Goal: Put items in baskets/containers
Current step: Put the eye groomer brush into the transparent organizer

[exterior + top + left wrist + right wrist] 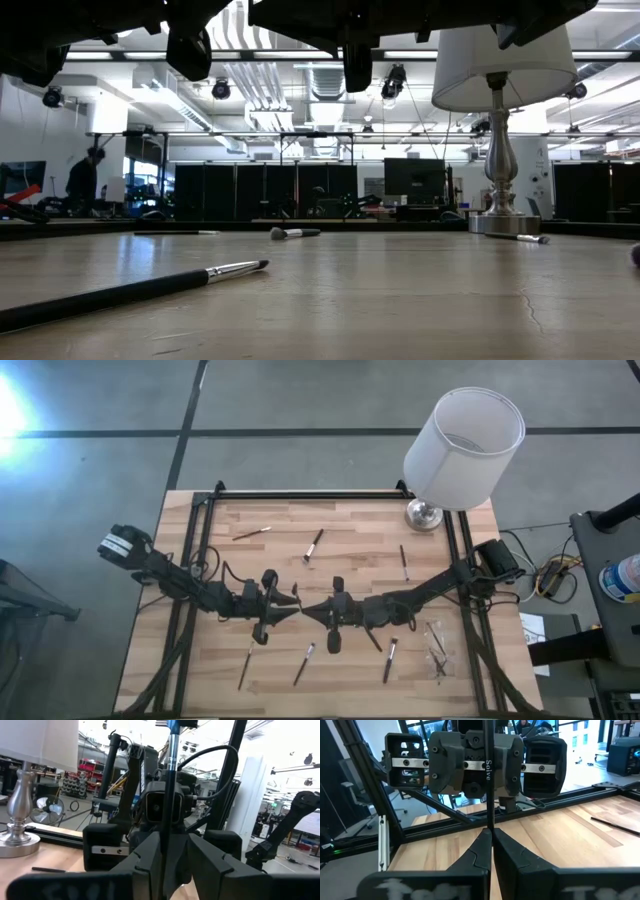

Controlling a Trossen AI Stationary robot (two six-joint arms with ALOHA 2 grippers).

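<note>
- In the low view both arms are cut off by the top edge — only dark undersides show.
- The nearest brush [130,290] runs out past the left edge at about eight o'clock; its handle end is unseen.
- The lamp [497,110] loses its shade top to the upper edge.
- From above, the clear container [436,650] at four o'clock on the table is too faint to outline.
- In the left wrist view, the near foreground blurs — nothing readable there.
</note>
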